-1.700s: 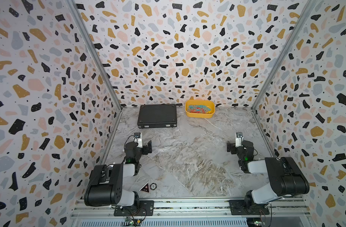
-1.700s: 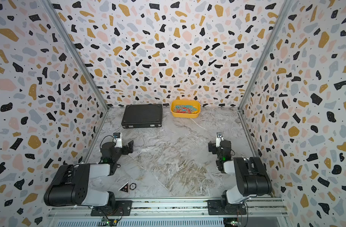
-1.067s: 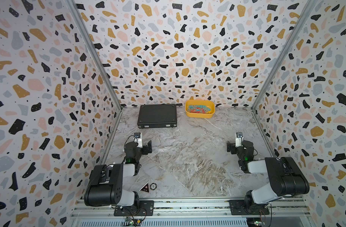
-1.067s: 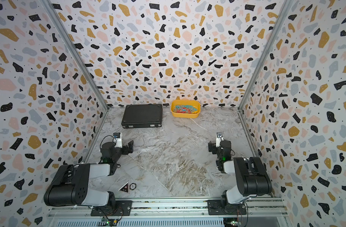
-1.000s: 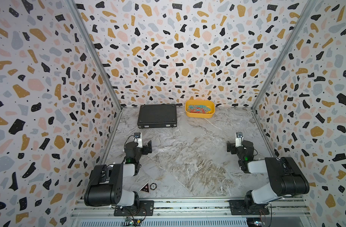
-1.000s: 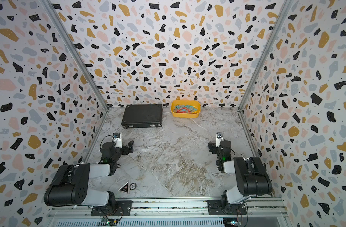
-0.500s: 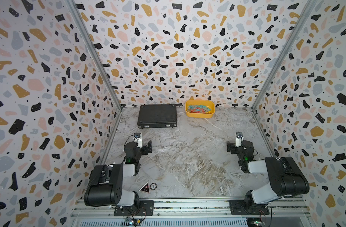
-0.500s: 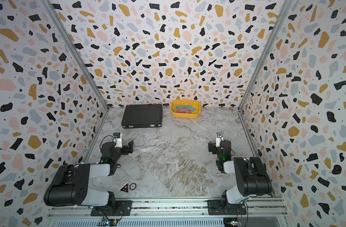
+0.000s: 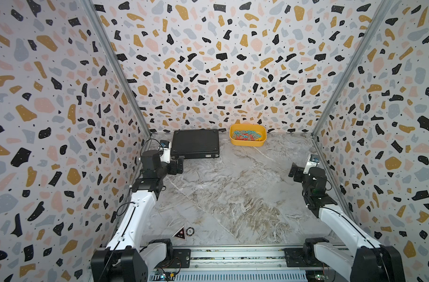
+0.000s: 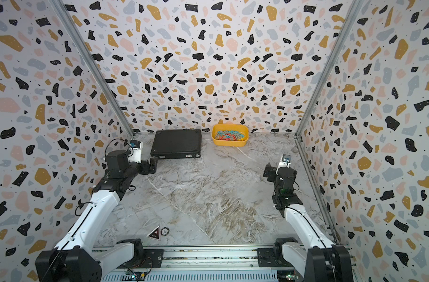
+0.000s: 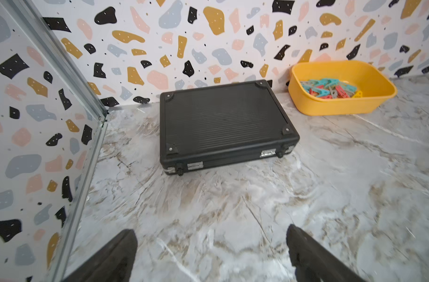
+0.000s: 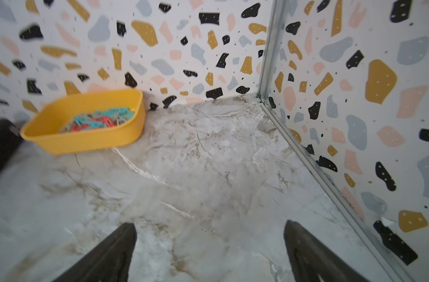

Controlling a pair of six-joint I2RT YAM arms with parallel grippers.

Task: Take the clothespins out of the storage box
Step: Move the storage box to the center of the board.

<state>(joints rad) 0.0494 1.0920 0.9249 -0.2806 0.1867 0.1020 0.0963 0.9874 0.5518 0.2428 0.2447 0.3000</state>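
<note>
Left wrist view shows the yellow storage box [image 11: 330,107] at the far edge of the counter [image 11: 233,207], just right of a black case [image 11: 223,122], the clothespins [image 11: 330,89] heaped inside. The left gripper [image 11: 211,230] and right gripper [image 12: 208,223] both gape wide, empty, well apart from it.

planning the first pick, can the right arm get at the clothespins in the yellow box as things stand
Likely yes: bare table lies between the open right gripper and the storage box, its clothespins lie uncovered, and the black case sits off to one side.
</note>
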